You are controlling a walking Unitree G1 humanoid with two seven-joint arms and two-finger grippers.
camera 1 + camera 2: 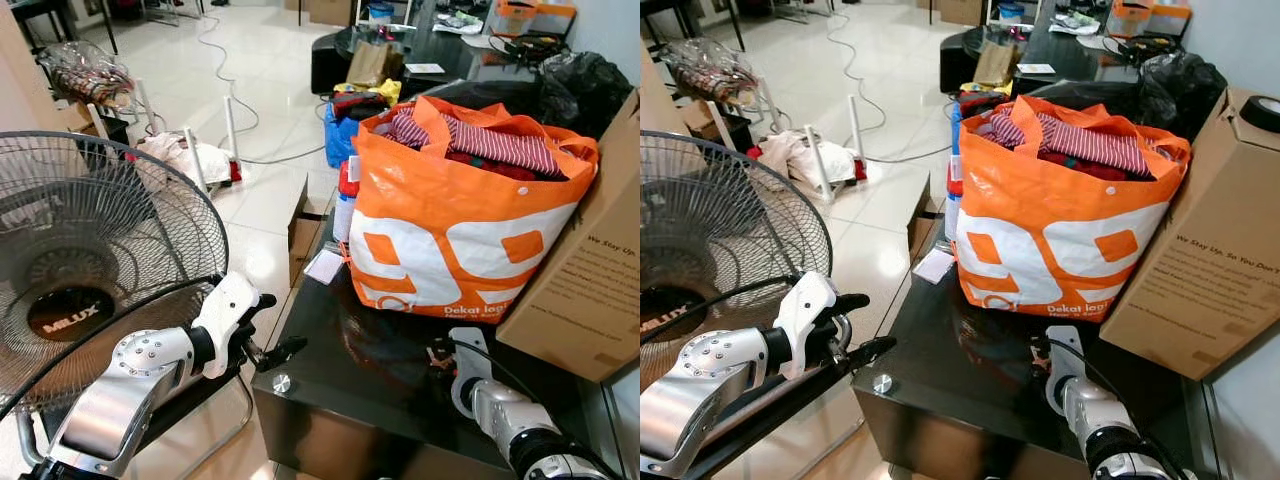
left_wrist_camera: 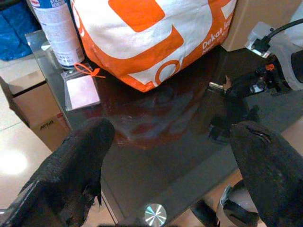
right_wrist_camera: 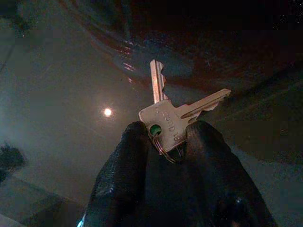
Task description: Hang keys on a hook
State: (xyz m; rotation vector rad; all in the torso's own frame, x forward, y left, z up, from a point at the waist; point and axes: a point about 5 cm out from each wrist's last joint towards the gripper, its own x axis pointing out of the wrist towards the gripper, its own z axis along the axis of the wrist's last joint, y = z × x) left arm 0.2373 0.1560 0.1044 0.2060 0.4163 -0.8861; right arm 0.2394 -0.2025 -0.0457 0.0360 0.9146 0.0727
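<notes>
- We kept our left gripper (image 1: 268,345) open and empty off the table's (image 1: 970,400) near left corner, out of the way.
- Our right gripper (image 3: 163,137) pinched the keys (image 3: 173,111) at the ring, low over the table near the bag (image 1: 450,220), blades free; no hook seen.

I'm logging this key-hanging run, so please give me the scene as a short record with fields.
surface: dark glossy table
right end effector: shut on the keys, low over the table
left end effector: open, at the table's near left corner, holding nothing
on table: orange shopping bag stuffed with clothes; cardboard box to its right; spray can and a small card to its left
nearby: standing fan on the robot's left
hook: none identified
</notes>
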